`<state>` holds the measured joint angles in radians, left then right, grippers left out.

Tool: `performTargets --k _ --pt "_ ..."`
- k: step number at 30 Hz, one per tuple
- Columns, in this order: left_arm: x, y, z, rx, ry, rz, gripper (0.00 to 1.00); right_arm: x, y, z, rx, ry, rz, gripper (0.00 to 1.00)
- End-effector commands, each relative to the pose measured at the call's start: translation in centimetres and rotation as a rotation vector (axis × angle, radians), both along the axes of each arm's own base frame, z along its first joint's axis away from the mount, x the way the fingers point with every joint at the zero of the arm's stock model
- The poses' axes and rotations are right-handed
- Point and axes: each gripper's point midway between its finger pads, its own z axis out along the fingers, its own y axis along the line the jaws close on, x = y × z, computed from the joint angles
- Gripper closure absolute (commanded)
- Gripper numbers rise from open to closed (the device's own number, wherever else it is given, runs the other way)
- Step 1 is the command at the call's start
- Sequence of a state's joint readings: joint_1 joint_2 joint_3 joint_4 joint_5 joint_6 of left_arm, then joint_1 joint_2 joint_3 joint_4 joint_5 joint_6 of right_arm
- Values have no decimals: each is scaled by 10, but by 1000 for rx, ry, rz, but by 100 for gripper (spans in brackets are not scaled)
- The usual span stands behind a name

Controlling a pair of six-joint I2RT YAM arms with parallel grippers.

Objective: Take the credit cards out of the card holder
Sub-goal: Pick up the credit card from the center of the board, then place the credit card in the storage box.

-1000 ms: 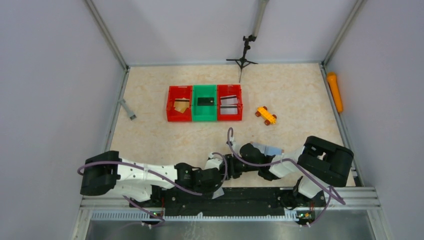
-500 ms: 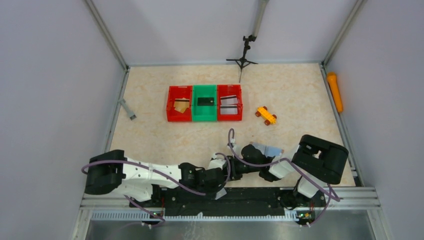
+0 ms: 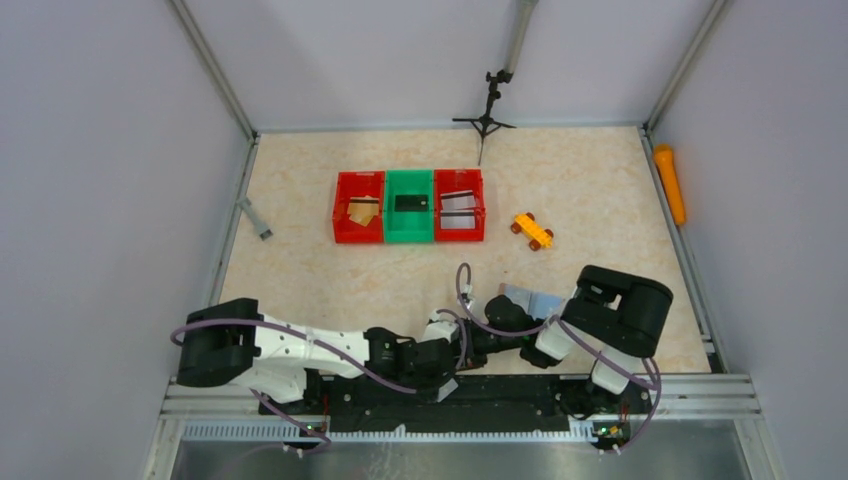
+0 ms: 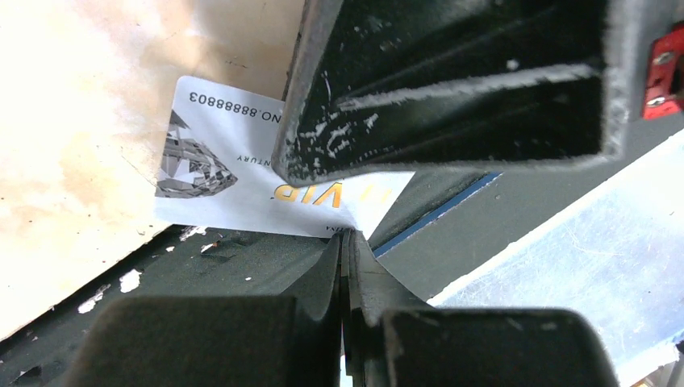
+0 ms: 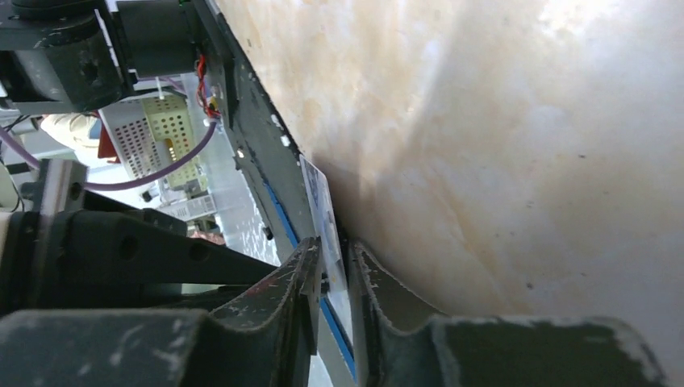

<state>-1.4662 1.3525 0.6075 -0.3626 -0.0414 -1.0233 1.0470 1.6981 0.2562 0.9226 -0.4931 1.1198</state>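
Left wrist view: white-grey credit card (image 4: 218, 161) with VIP print and a diamond graphic is held half over the table (image 4: 72, 121), half over the dark rail (image 4: 242, 266). Its 5 o'clock corner is pinched in the closed left gripper (image 4: 347, 242). One finger (image 4: 452, 81) of the right gripper (image 5: 332, 251) covers the card's 1 o'clock part. Right wrist view: card edge-on between the right fingers, gap narrow, can't tell if both pads touch. Top view: both arms meet at the table's 6 o'clock edge. The green bin (image 3: 409, 237) and its red neighbours sit at 12 o'clock.
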Motion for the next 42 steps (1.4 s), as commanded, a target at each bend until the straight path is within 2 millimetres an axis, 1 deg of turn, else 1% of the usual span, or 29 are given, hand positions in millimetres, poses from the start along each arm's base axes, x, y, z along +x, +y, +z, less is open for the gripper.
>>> performTargets --k 1,3,4,6,8,10,12,13,14,16,17,18,20,21,24,27,30,31,34,35,36,38,40,42 --pt "3 49 -35 191 -31 5 100 -6 4 3 53 25 16 86" --pt "4 50 -35 190 -34 7 100 -5 3 2 61 29 14 98" --pt "4 49 -34 188 -38 6 100 -5 3 2 64 30 10 100" --pt "7 50 -31 186 -51 13 100 -2 1 2 59 24 -7 100" --pt "11 47 -24 168 -75 22 100 3 -1 0 41 7 -29 100" --pt "18 42 -12 132 -110 32 99 9 -4 1 26 -20 -45 100" --pt "25 35 5 67 -144 47 96 18 -6 3 11 -47 -68 100" --pt "31 32 13 40 -158 59 93 24 -7 5 5 -63 -79 100" --pt "37 29 22 2 -168 72 88 29 -10 4 -14 -71 -90 100" --pt "49 21 42 -87 -192 88 73 41 -13 10 -24 -103 -112 100" --pt "56 18 53 -131 -202 105 66 48 -13 17 -20 -122 -122 100" --pt "63 16 63 -171 -216 117 63 57 -15 24 -19 -140 -137 100" --pt "79 18 81 -238 -243 147 61 74 -18 39 -23 -185 -165 100" --pt "91 23 87 -253 -267 178 61 83 -22 45 -41 -206 -185 100" --pt "119 33 97 -295 -316 245 62 117 -32 76 -80 -316 -264 100" --pt "140 36 96 -298 -323 267 62 157 -49 103 -143 -430 -378 100" --pt "165 41 92 -242 -350 296 63 194 -60 127 -188 -501 -461 100" --pt "173 42 88 -218 -355 308 63 206 -63 133 -197 -519 -484 100" --pt "199 47 93 -207 -404 356 63 240 -66 152 -248 -604 -539 100" --pt "207 49 95 -201 -426 372 63 252 -64 167 -262 -665 -538 100" --pt "215 53 99 -192 -453 387 63 264 -62 171 -303 -713 -520 100" --pt "229 62 105 -157 -511 414 63 284 -65 173 -425 -802 -460 100" --pt "239 70 112 -131 -559 435 63 307 -71 177 -549 -889 -430 100" --pt "247 76 116 -119 -601 454 63 327 -74 183 -632 -984 -391 100"
